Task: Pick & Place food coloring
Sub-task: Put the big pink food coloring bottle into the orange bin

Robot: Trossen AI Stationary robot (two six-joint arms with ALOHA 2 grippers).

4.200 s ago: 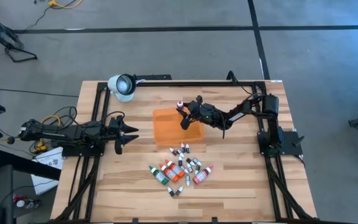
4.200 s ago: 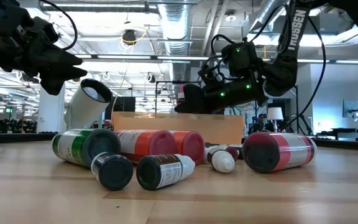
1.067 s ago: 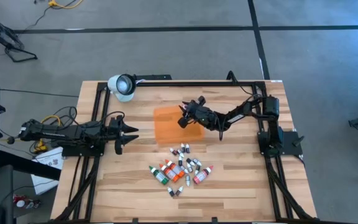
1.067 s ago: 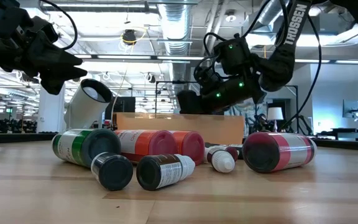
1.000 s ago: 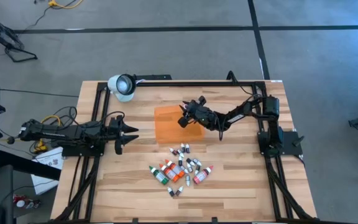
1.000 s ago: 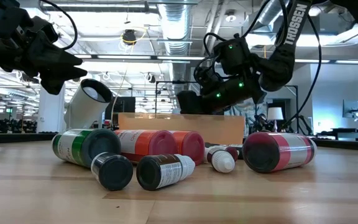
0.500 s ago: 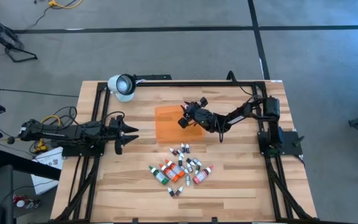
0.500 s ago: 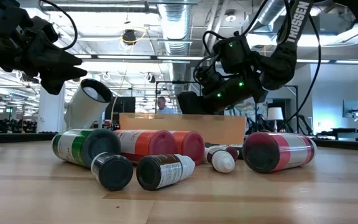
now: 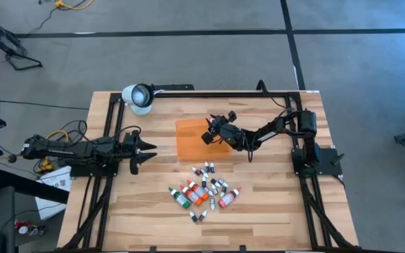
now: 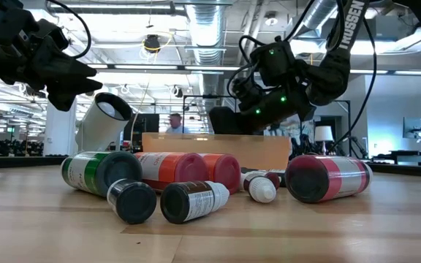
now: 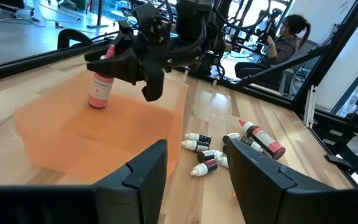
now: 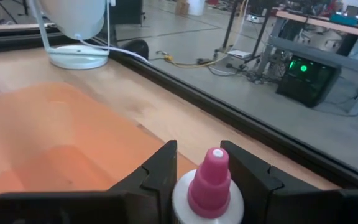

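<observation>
Over one orange tray (image 9: 192, 140), right gripper (image 9: 207, 131) clasping one pink-capped bottle (image 11: 100, 85), left gripper (image 9: 145, 150) parted.

A tray (image 9: 192, 140) lies mid-desk (image 9: 273, 218). The right tool (image 9: 207, 131) is over the tray's right edge with a bottle (image 11: 100, 87) standing there. More bottles (image 9: 204, 190) lie clustered nearer the front. The left tool (image 9: 146, 151) waits at the left.

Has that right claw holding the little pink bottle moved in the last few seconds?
Yes. The right gripper has shifted slightly to the right, away from the lamp side.
</observation>
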